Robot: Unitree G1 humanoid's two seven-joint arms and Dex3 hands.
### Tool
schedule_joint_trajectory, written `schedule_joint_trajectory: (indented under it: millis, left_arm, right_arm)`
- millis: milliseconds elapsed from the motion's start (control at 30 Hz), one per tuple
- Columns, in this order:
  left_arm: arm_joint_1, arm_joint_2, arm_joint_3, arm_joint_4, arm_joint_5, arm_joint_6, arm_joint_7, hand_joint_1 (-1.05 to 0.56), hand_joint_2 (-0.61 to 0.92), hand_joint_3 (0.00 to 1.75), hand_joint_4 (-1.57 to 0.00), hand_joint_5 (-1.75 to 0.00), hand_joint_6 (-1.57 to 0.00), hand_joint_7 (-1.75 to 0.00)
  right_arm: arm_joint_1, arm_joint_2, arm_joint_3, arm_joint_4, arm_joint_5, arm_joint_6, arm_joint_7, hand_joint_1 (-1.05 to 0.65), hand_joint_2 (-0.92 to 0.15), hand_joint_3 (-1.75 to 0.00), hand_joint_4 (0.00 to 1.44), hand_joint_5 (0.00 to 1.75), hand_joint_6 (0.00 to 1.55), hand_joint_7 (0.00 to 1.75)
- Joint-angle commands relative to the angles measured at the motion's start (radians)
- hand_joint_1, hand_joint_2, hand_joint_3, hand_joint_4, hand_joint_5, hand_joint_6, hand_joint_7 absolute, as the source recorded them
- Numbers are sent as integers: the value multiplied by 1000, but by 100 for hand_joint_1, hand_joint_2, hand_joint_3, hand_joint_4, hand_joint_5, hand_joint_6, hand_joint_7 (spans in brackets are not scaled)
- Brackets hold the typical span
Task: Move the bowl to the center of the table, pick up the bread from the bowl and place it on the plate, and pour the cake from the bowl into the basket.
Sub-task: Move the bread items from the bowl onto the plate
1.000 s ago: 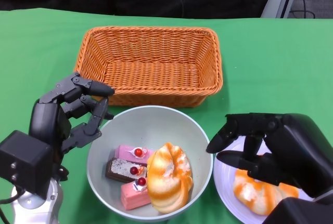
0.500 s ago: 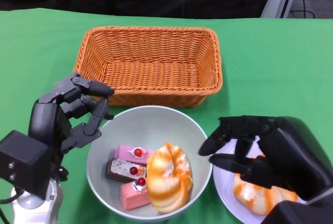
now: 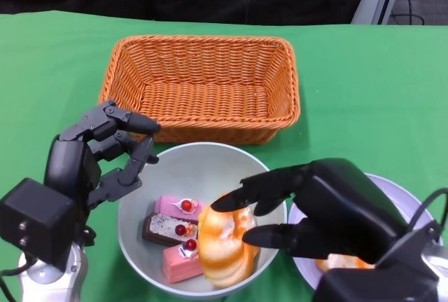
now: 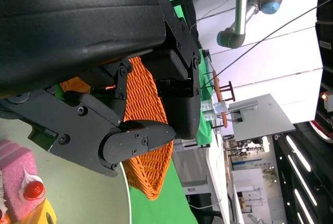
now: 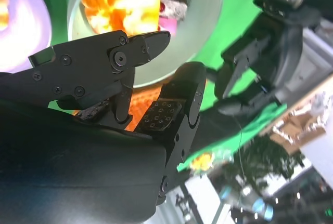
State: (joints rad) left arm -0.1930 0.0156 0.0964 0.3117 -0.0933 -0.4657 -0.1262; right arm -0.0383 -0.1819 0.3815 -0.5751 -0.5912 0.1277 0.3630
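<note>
While the left hand (image 3: 105,151) hangs nearly closed at the bowl's (image 3: 203,162) left rim in the head view, much as it did a second ago, the right hand (image 3: 308,211) has swung from over the plate (image 3: 402,197) across the bowl's right rim. Its fingers are spread above and beside the bread (image 3: 224,239), not yet closed on it, so I judge a grasp of this second bread is starting; another bread lies on the plate, mostly hidden. Three cakes (image 3: 171,228) sit in the bowl, just before the basket (image 3: 203,85).

From the right wrist, the right hand (image 5: 151,73) is open and empty over the bread (image 5: 119,0).

From the left wrist, the left hand (image 4: 151,115) is nearly closed beside the basket (image 4: 143,130).

No writing or brand is legible anywhere.
</note>
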Motion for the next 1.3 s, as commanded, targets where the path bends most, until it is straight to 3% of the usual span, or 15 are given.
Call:
schedule_joint_trajectory:
  millis: [33,200,467,833,1067,1300]
  left_arm:
    - [9,3,6,-15,-17,5,0,-27,73,70,-73,-138,-80,-103]
    - [9,3,6,-16,-24,8,-4,-28,73,69,-74,-138,-81,-102]
    - [14,-1,0,-22,-29,-5,-10,-28,74,66,-75,-137,-82,-100]
    - [13,-4,-2,-21,34,-23,35,-31,72,68,-71,-135,-79,-106]
    - [10,-11,5,-21,32,-32,56,-31,73,66,-71,-135,-77,-108]
    - [4,-3,13,-38,7,-14,53,-28,76,61,-73,-139,-77,-108]
  right_arm:
    - [-27,-24,17,-3,-22,26,41,-45,-86,0,75,37,77,0]
    - [-103,-39,101,-23,-194,191,222,-71,-92,-1,56,14,56,0]
    - [-171,-19,186,34,-389,236,321,-91,-91,-1,43,1,35,0]
    - [-195,21,233,152,-495,169,224,-100,-92,-5,38,0,21,0]
    - [-189,46,231,207,-495,136,151,-99,-92,-10,40,1,31,4]
    - [-186,56,241,246,-498,130,142,-98,-92,-9,43,2,37,4]
